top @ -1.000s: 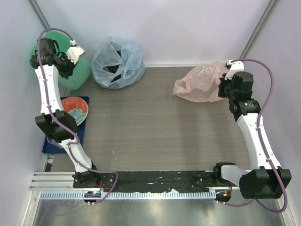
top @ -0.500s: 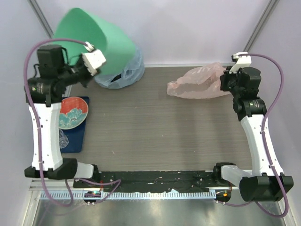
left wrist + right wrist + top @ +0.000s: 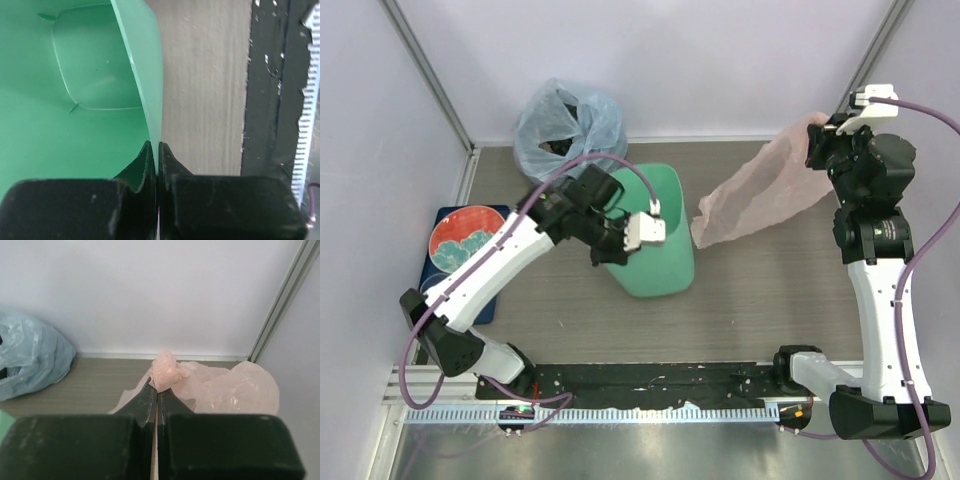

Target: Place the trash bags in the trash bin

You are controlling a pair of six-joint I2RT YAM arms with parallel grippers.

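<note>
Boxed in on three sides by plain matte panels of pale lilac-white: back wall (image 3: 720, 60) across the far edge, left wall (image 3: 370, 170) and right wall (image 3: 938, 40) at the flanks. Joined at the two far corners by grey metal posts, left post (image 3: 432, 85) and right post (image 3: 882, 38), leaning outward in the overhead view. Below, a table (image 3: 580, 330) of grey-brown wood with a left-to-right grain, edged at the foot of the back wall by a thin pale trim (image 3: 720, 139). Along the near edge, a black strip (image 3: 660, 378) flecked with white, then a white toothed rail (image 3: 640, 413), then bare sheet metal (image 3: 650, 455) with a bright glare. Lit softly and evenly throughout, with faint shadows only.
</note>
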